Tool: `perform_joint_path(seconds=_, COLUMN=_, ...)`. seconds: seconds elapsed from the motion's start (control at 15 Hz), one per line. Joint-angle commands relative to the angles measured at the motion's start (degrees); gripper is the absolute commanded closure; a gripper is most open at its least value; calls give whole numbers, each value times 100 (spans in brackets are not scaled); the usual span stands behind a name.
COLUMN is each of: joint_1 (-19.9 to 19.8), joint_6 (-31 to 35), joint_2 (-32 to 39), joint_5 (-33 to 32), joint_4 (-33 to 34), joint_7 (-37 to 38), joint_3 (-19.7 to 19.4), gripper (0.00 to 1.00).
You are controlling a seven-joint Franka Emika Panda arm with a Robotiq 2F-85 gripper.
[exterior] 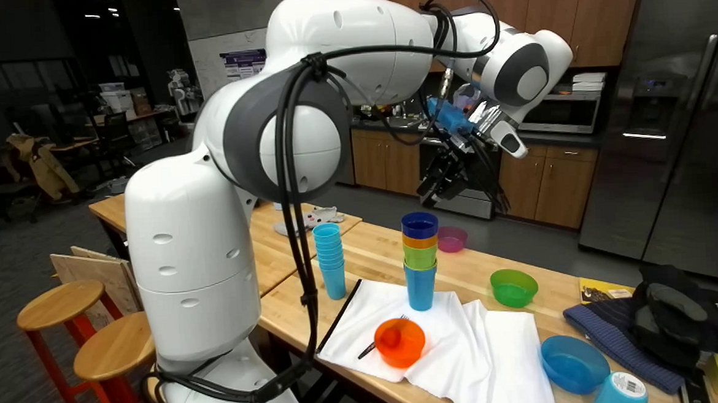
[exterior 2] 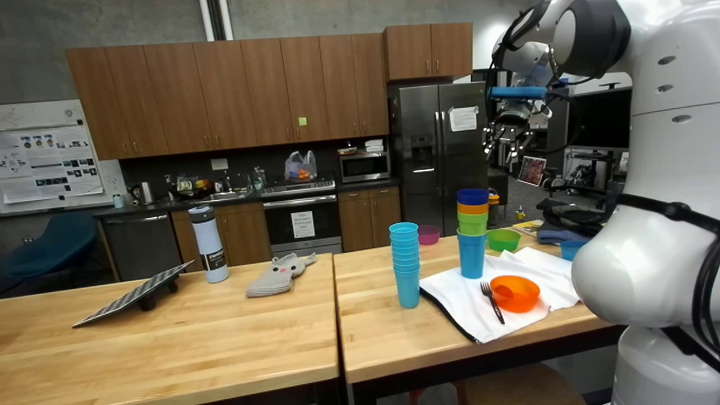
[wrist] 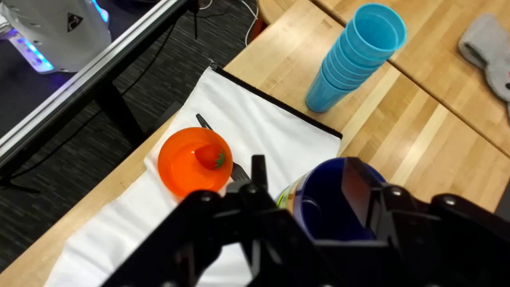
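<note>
My gripper (wrist: 306,171) is open, its two fingers apart with nothing between them. It hangs above the table, higher than a mixed cup stack, in both exterior views. That stack has a dark blue cup (exterior: 420,224) on top, then an orange cup (exterior: 419,242), a lime green cup (exterior: 420,257) and a blue cup (exterior: 420,287). Seen in the wrist view, the dark blue cup (wrist: 330,203) lies below the jaws, partly covered by them. An orange bowl (wrist: 179,171) holds a red strawberry-like piece (wrist: 208,155). A black fork (exterior 2: 493,304) lies beside the bowl.
A white cloth (exterior: 496,354) lies under the bowl and the mixed stack. Nearby stands a light blue cup stack (exterior 2: 406,270). Around them are a magenta bowl (exterior: 452,239), a green bowl (exterior: 514,287), a blue bowl (exterior: 573,365), a cup (exterior: 620,392) and dark clothing (exterior: 666,314).
</note>
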Motion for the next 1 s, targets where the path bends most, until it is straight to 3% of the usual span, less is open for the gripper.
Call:
perform_joint_path(seconds=0.0, joint_1=176, joint_6=-510, joint_2=-360, joint_5=-482, joint_4=-102, joint_7=-669, joint_3=186, gripper=16)
perform_joint_path(seconds=0.13, joint_1=318, joint_6=-816, joint_2=-632, joint_5=-742, joint_4=-288, joint_7=-1005, joint_3=328, gripper=2)
perform_joint_path(seconds=0.2, joint_1=392, joint_6=-918, joint_2=-792, joint_5=-905, joint_4=-411, joint_7=-1180, joint_3=403, gripper=0)
perform_joint_path(seconds=0.4, joint_1=603, joint_6=-1221, joint_2=-995, joint_5=-1491, joint_4=-512, joint_7=-1741, joint_3=647, gripper=0)
perform_joint_path(seconds=0.73, joint_1=1060, joint_6=-1192, joint_2=-976, joint_5=-2372, joint_4=-501, joint_7=-2367, joint_3=1176, gripper=0)
perform_joint_path(seconds=0.93, joint_1=1317, joint_6=-907, joint_2=-797, joint_5=-2119, joint_4=-471, joint_7=-2106, joint_3=1457, gripper=0)
